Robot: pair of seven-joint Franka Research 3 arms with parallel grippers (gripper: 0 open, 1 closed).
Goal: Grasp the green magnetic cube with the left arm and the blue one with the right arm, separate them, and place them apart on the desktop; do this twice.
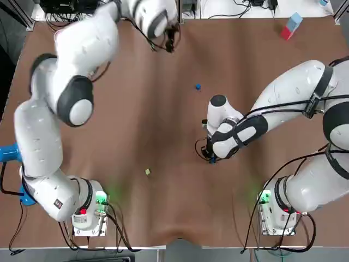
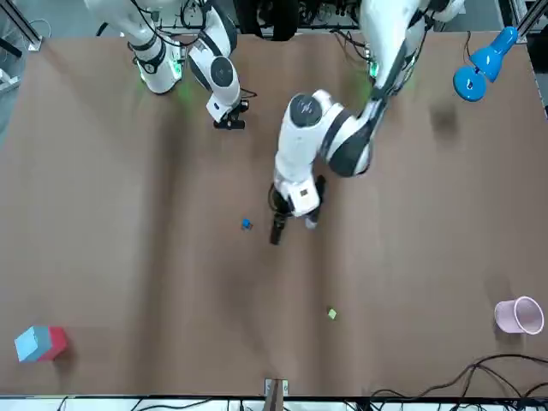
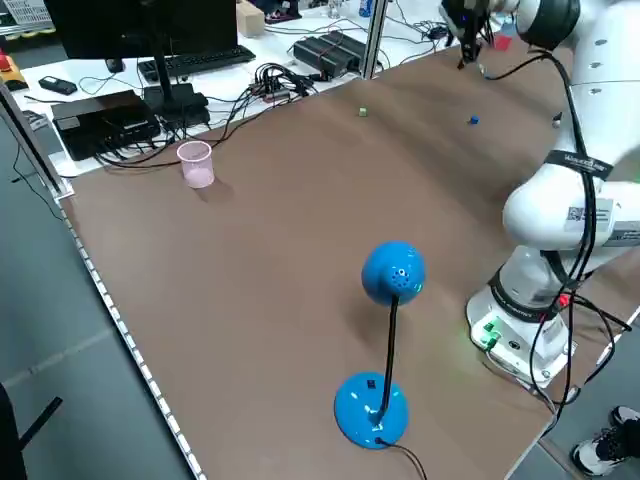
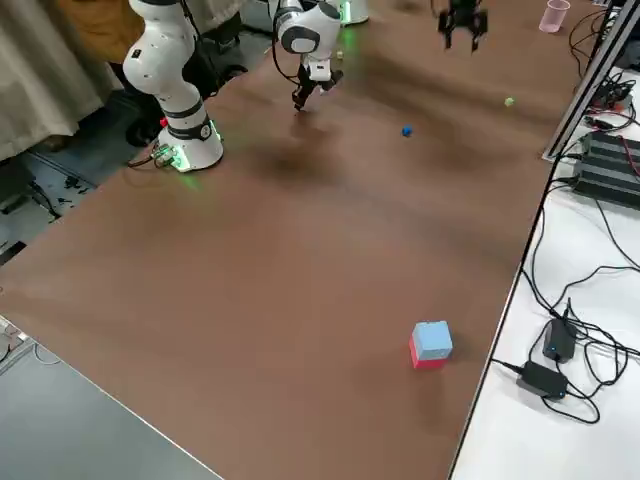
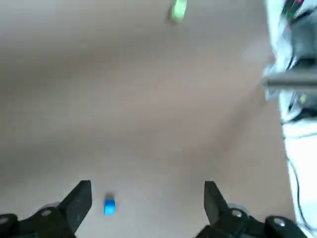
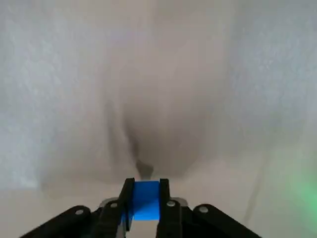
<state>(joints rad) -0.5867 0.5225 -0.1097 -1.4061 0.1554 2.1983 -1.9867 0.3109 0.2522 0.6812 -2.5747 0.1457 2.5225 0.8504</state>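
1. We see the right claw (image 2: pixel 229 122) clamped on the held blue cube (image 6: pixel 146 198), robot-side of the loose blue cube (image 2: pixel 247 224) on the desk (image 2: pixel 128 274).
2. The left claw (image 2: pixel 276 233) hangs spread and empty just beside the loose blue cube.
3. The green cube (image 2: pixel 332 314) lies farther out, apart.

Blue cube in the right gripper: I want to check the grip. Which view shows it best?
Right wrist view: the blue cube sits squarely between the shut fingers of the right gripper. The top view gives only a blue glimpse beneath that gripper; in the remaining views I cannot make the held cube out.
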